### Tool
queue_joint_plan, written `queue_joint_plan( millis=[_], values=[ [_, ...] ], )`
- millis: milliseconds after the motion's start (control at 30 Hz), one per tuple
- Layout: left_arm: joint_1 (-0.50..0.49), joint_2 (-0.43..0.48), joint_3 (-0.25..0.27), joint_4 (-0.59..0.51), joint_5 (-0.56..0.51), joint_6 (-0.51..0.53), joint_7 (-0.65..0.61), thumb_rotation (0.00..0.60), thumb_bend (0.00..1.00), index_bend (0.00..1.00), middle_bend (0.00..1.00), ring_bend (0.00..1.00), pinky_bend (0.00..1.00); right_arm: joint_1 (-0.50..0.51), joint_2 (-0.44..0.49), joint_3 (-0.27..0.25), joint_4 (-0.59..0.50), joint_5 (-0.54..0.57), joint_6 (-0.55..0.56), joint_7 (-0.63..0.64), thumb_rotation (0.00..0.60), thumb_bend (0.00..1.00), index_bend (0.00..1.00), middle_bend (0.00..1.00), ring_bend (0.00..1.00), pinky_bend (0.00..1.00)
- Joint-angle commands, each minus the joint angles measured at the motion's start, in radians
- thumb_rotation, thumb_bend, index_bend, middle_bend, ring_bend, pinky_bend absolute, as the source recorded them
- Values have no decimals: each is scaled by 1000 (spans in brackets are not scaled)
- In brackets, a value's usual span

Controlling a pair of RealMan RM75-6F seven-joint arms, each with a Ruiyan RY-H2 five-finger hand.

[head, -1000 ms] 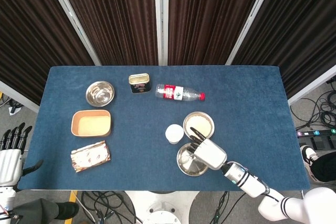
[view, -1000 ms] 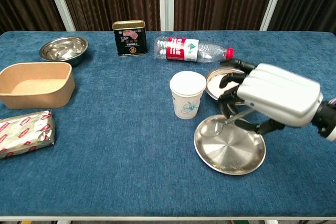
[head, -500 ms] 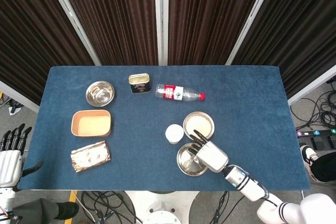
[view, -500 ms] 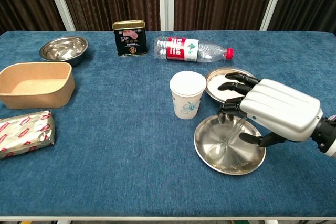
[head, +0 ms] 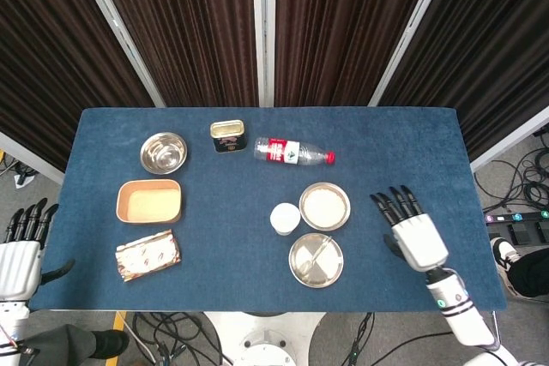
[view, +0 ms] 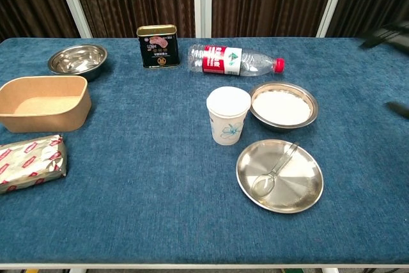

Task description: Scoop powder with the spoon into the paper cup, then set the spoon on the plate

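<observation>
The clear spoon lies on the round steel plate, which also shows in the head view as the plate with the spoon across it. Just behind stands the white paper cup. The steel bowl of white powder sits to its right. My right hand hovers empty to the right of the plate, fingers spread, well apart from it; only blurred fingertips reach the chest view's right edge. My left hand hangs off the table's left side, fingers apart.
A plastic water bottle lies on its side at the back, beside a dark tin can. On the left are a steel bowl, a tan paper tray and a wrapped packet.
My right hand let go of the spoon on the plate and drew away to the right, leaving the chest view almost entirely. The spoon now lies flat on the plate.
</observation>
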Motion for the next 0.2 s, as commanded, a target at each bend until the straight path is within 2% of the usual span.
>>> queue_joint_plan(
  millis=[33,200],
  values=[
    [-8,-2,-3,-9,7,-3,8,600,0,111,80,8,16,-105,135,7,-141,80,72,78,600,269,0,71,0,0],
    [-24,-3,-10,-22,9,-14,35,600,0,111,80,8,15,-165,194,-3,-168,81,110,107,600,276,0,78,0,0]
  ],
)
